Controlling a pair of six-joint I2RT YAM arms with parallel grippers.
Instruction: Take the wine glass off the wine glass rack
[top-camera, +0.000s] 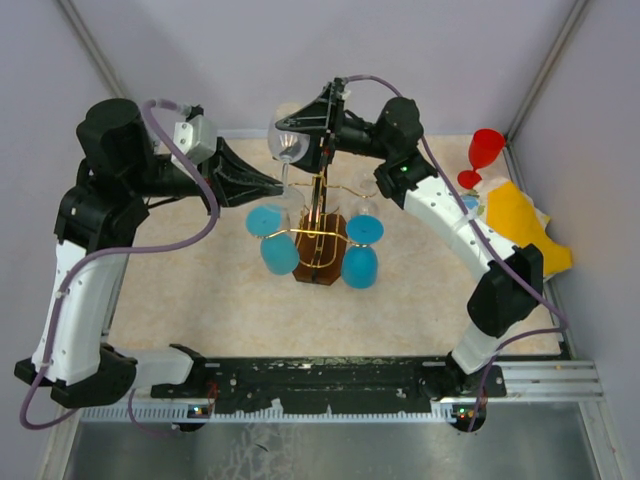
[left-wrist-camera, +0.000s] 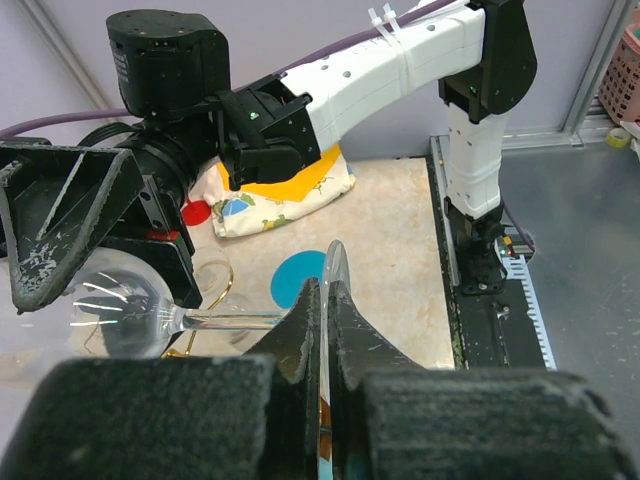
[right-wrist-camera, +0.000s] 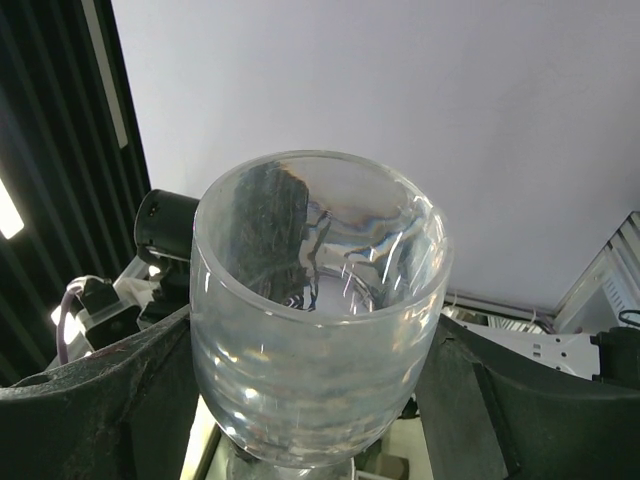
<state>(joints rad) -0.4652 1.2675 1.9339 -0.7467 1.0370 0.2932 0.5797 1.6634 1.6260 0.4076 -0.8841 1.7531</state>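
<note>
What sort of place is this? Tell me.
Probably a robotics lab test cell: two arms bolted to a rail at the table edge, plain grey walls around, and staged props like the wine glass rack and clear wine glasses.

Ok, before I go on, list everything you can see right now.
clear wine glasses: 2, clear, one on its side near the rack's top, held at both ends, one hanging on the rack's back right
wine glass rack: 1, gold wire on dark brown base, table centre
blue wine glasses: 2, blue, hanging on the rack, one each side
red wine glass: 1, red, table's far right corner
cloth: 1, yellow and patterned white, beside the red wine glass
table: 1, beige top
left gripper: 1, black, shut on the held clear wine glass's foot
right gripper: 1, black, closed around its bowl
</note>
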